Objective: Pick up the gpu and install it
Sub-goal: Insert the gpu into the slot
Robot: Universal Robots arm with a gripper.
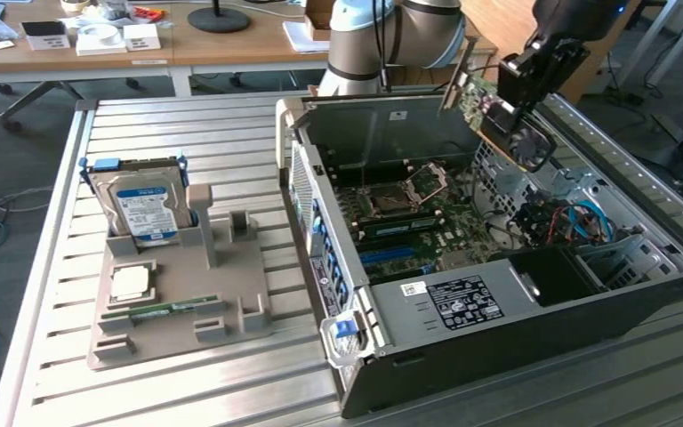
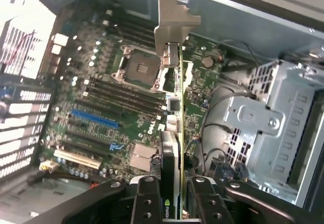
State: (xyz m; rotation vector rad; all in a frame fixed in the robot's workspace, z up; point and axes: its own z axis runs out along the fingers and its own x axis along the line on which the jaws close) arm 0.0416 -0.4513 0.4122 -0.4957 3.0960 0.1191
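Exterior view's left: slatted metal surface [image 1: 199, 124] carrying a grey tray [image 1: 175, 342]. A hard drive [image 1: 142, 209] stands upright in the tray's rear slot, a square chip [image 1: 132, 283] lies flat in front of it, and a memory stick [image 1: 164, 310] lies just in front of the chip. Centre: open case [image 1: 532, 347] lying on its side, motherboard [image 1: 425, 222] facing up, with a bare socket [image 1: 419, 185] near the board's far end. Blue cables [image 1: 579, 221] are bundled in the case toward the exterior view's right. Further right, over the case's far corner: gripper [image 1: 510, 105] hanging from the arm [image 1: 389, 31], with the gpu [image 1: 529, 142] in it. The card is tilted and lifted above the case rim, fan face toward the exterior view's right, not seated in any slot. Wrist view: fingers [image 2: 147, 201] clamped on either face of the card, which is seen edge-on; its silver bracket [image 2: 172, 19] is at the far end, away from the grip. The board lies below the card, the socket beside the card's line, a metal drive cage [image 2: 273, 118] off to the other side.
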